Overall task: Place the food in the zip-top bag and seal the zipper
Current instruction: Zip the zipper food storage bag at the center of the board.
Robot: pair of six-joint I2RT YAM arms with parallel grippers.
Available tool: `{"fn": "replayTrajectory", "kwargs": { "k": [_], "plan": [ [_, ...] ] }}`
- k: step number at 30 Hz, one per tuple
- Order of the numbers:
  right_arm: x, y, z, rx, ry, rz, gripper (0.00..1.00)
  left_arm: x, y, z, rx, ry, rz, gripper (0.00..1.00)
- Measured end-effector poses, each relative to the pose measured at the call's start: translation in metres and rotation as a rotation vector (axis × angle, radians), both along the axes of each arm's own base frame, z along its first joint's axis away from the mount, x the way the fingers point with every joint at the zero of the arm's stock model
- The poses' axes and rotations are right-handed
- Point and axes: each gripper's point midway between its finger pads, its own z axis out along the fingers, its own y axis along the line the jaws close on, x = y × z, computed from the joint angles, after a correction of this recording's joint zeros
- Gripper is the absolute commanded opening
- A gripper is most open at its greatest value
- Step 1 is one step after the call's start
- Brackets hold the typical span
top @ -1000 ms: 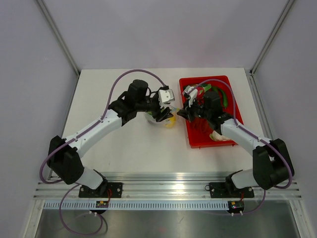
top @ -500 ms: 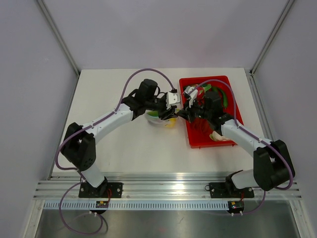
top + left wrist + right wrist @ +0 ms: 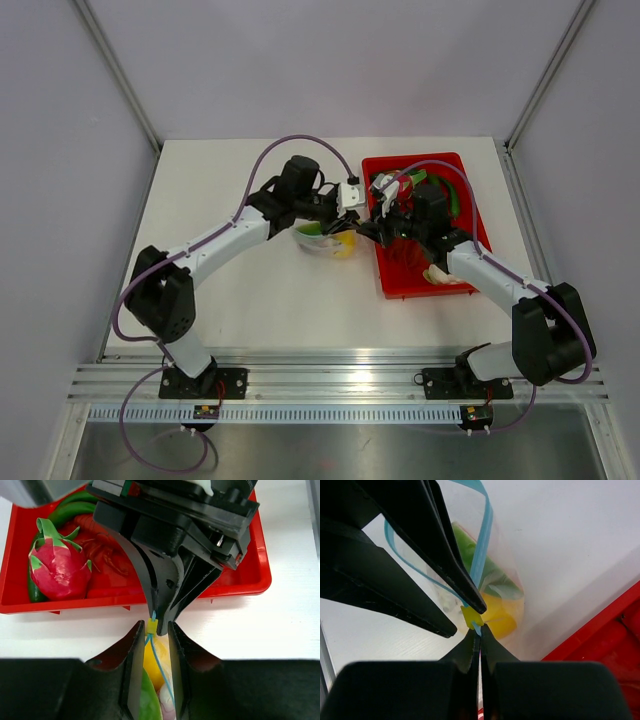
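Food (image 3: 151, 656) already inside bag (image 3: 325, 241), on surface (image 3: 250, 290) beside tray (image 3: 400, 293). Zipper (image 3: 483, 545) gaping, unsealed. Right fingers (image 3: 469, 652) pressed together, pinching zipper end. Left fingers (image 3: 131, 675) slightly spread, astride yellow slider (image 3: 470, 616). Remaining: sealing.

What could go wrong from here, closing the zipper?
1. The right hand pinches only the end of the blue strip; pulling the yellow slider may slip it free.
2. The left hand sits nearly tip to tip with it at the slider; they could collide.
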Motion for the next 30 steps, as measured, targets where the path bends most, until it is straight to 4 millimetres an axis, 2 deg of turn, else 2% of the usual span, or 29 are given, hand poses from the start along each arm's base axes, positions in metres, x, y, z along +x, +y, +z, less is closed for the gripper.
{"fn": "replayTrajectory", "kwargs": {
  "k": [9, 15, 17, 18, 19, 23, 29, 30],
  "plan": [
    [-0.003, 0.000, -0.002, -0.001, 0.012, 0.008, 0.00, 0.001, -0.001, -0.009, 0.022, 0.029, -0.002, 0.27],
    [-0.003, 0.000, -0.003, -0.003, 0.016, 0.007, 0.00, 0.001, -0.001, -0.014, 0.036, 0.041, -0.008, 0.02],
    [-0.003, 0.000, -0.003, -0.003, 0.016, 0.007, 0.01, 0.001, -0.001, -0.013, 0.038, 0.042, -0.010, 0.00],
    [-0.003, 0.000, -0.003, -0.003, 0.016, 0.007, 0.03, 0.000, -0.001, -0.013, 0.038, 0.041, -0.013, 0.00],
    [-0.003, 0.000, -0.003, -0.003, 0.016, 0.007, 0.12, 0.000, -0.001, -0.013, 0.038, 0.042, -0.015, 0.00],
    [-0.006, -0.002, -0.007, -0.022, 0.028, 0.014, 0.23, -0.004, 0.001, -0.016, 0.048, 0.055, -0.029, 0.00],
    [-0.013, -0.008, -0.009, -0.082, 0.038, 0.038, 0.27, -0.010, 0.006, -0.020, 0.055, 0.083, -0.058, 0.00],
    [-0.014, -0.009, -0.008, -0.088, 0.034, 0.039, 0.30, -0.011, 0.008, -0.021, 0.056, 0.091, -0.062, 0.00]
  ]
}}
